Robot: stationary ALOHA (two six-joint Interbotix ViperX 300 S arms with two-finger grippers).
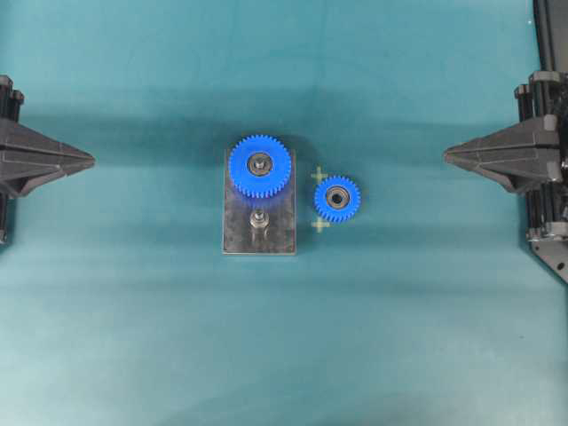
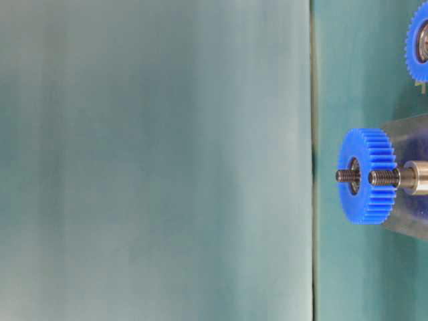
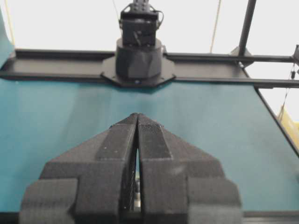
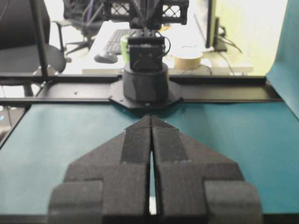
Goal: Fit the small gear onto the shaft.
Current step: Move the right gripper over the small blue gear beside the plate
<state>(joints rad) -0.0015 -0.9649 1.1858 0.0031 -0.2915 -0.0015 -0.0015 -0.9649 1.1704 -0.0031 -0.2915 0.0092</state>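
The small gear (image 1: 337, 198) lies flat on the teal mat, just right of the grey plate (image 1: 238, 232); its edge shows in the table-level view (image 2: 418, 40). The shaft (image 1: 258, 219) stands bare on the plate's near half and also shows in the table-level view (image 2: 391, 177). My left gripper (image 1: 91, 161) is shut and empty at the far left, level with the plate. My right gripper (image 1: 446, 156) is shut and empty at the right, well apart from the small gear. Both wrist views show jaws pressed together, left (image 3: 138, 114) and right (image 4: 151, 116), over bare mat.
The larger blue gear (image 1: 259, 165) sits on the plate's far shaft, close behind the bare shaft; it also shows in the table-level view (image 2: 364, 175). Two yellow cross marks (image 1: 319, 176) flank the small gear. The arm bases stand at the mat's left and right ends.
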